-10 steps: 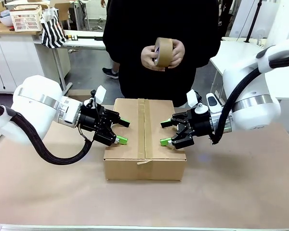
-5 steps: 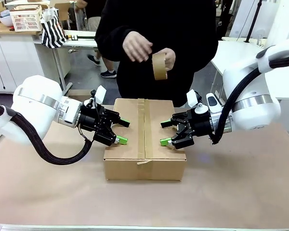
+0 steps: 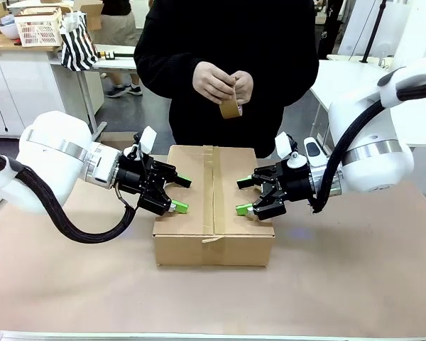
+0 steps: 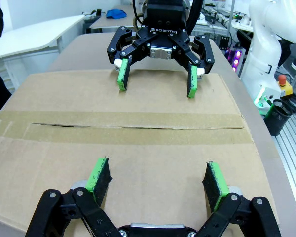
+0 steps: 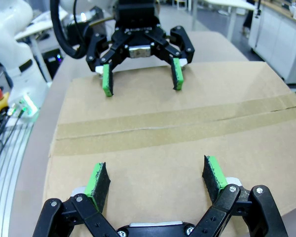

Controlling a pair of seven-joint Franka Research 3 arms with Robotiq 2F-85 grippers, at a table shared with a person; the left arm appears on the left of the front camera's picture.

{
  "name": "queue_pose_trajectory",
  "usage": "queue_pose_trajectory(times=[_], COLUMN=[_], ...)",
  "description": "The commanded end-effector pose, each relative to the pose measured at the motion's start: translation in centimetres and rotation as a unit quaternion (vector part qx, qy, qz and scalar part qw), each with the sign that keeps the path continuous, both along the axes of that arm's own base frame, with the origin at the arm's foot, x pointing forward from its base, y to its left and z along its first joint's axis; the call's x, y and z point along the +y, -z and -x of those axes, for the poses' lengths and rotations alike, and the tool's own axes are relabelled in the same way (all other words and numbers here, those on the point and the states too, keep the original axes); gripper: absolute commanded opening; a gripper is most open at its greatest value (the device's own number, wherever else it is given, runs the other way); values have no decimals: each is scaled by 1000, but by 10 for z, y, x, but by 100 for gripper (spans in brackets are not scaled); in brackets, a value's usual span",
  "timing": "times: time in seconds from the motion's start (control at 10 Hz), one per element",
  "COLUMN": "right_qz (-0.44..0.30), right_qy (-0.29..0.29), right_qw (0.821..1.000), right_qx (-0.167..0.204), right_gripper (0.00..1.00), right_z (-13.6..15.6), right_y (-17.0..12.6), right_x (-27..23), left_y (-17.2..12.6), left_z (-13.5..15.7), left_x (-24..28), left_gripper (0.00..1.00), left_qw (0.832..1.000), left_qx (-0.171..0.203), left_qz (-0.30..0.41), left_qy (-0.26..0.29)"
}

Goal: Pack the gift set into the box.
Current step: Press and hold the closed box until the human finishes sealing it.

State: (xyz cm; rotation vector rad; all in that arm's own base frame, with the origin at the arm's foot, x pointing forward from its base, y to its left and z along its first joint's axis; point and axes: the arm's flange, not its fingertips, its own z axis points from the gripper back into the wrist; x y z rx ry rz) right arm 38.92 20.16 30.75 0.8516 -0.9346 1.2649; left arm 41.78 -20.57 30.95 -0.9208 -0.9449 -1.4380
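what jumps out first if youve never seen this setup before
The closed brown box at mid-table, a strip of tape along its top seam. The left gripper and the right gripper sit open over its top from either side, facing each other. Behind it, a person's hands hold a brown tape roll.

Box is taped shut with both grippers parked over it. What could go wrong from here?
1. The left gripper and right gripper hang open over the box lid; pressing down could dent it.
2. The tape strip shows a slit at the seam, so it may peel.
3. The person's hands hold the tape roll just beyond the box; reaching in risks contact.
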Motion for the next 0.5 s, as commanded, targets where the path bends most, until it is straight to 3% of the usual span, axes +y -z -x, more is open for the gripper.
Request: queue_pose_trajectory(times=[0.0, 0.4], right_qz=[5, 5], right_qy=[-3, -3], right_qw=[1000, 1000], right_qx=[-12, -12], right_gripper=[100, 100], right_z=[1, 1], right_y=[1, 1], right_x=[1, 1], left_y=[1, 1], left_z=[0, 0], left_x=[1, 1], left_gripper=[100, 100], left_qw=[1000, 1000], left_qx=[8, 8], left_qz=[3, 3], left_qy=[-2, -2])
